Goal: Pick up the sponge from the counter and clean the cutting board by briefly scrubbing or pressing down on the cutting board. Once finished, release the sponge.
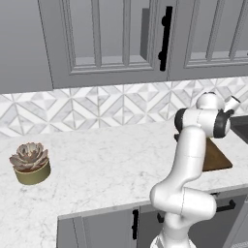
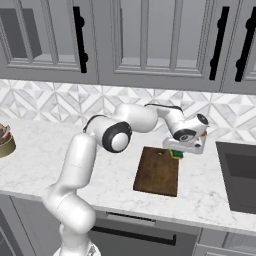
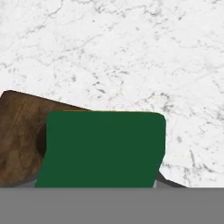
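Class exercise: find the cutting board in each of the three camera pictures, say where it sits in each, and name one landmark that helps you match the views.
Left base view: the cutting board sits at the right, partly hidden behind the arm.
Right base view: centre-right on the counter, its far corner under the gripper.
Hand view: lower left, under the sponge.
Shared landmark: the white marble counter around the board.

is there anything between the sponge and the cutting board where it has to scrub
Nothing visible does. The green-topped rectangular sponge sits under the gripper at the far right corner of the flat dark brown wooden cutting board. In the hand view the sponge overlaps the board's corner, and the board's surface is bare.
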### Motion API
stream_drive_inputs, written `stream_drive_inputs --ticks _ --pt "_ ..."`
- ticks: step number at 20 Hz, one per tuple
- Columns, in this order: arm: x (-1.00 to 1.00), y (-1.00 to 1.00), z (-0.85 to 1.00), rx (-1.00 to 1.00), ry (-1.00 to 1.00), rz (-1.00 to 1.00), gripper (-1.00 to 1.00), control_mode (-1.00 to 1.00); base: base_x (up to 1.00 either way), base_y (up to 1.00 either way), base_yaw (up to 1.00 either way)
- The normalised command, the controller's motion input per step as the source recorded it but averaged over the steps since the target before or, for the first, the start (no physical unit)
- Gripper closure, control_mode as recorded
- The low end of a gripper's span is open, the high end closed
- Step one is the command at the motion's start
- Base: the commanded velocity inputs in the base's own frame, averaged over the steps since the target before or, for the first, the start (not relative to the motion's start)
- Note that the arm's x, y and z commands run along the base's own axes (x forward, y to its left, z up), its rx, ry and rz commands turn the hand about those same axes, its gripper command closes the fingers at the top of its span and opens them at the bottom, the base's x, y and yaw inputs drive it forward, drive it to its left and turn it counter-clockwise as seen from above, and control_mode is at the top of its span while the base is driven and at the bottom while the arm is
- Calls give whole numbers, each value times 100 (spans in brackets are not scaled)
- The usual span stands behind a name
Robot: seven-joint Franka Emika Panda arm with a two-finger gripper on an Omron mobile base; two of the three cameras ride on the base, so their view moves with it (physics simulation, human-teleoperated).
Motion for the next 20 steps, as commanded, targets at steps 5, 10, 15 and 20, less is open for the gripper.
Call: stream_drive_inputs --ticks 5,10,15,20 --pt "-31 6 0 0 -7 0 100 -100 0 0 0" --pt "-45 0 0 0 -9 0 100 -100 0 0 0" --pt "-46 1 0 0 -7 0 100 -100 0 0 0" --pt "-26 24 24 0 0 0 100 -100 0 0 0"
